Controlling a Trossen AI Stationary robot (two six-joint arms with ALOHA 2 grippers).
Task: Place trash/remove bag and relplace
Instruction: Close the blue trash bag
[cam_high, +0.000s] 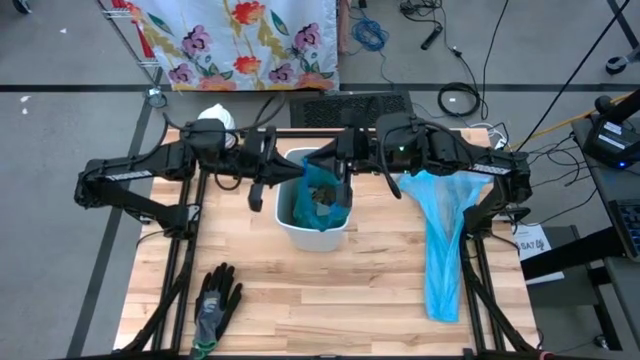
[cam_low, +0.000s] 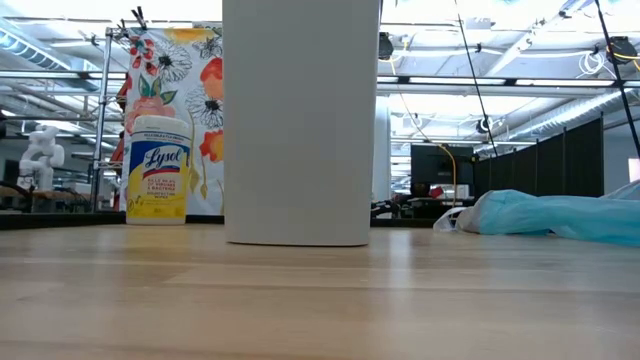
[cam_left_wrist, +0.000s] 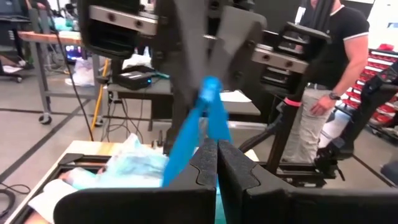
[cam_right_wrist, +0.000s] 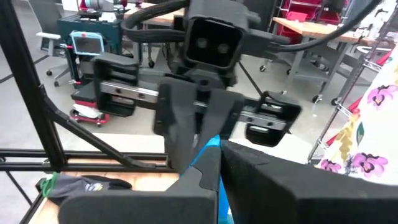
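We are seeing the right hand (cam_right_wrist: 217, 163) pinching a strip of blue bag (cam_right_wrist: 209, 151); the left hand (cam_right_wrist: 198, 130) is facing it, gripping the same strip. A glove (cam_right_wrist: 84, 185) is lying on the surface (cam_right_wrist: 140, 182).

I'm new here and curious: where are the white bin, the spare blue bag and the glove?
white bin (cam_high: 300, 228): high view, front rim.
spare blue bag (cam_high: 443, 255): high view, its middle.
glove (cam_high: 214, 302): high view, its palm.

bin (cam_high: 300, 228): white
bag in bin (cam_high: 335, 215): blue
spare bag (cam_high: 443, 240): light blue
glove (cam_high: 215, 305): black, grey
desk (cam_high: 330, 300): pale wood
cloth (cam_high: 245, 40): floral
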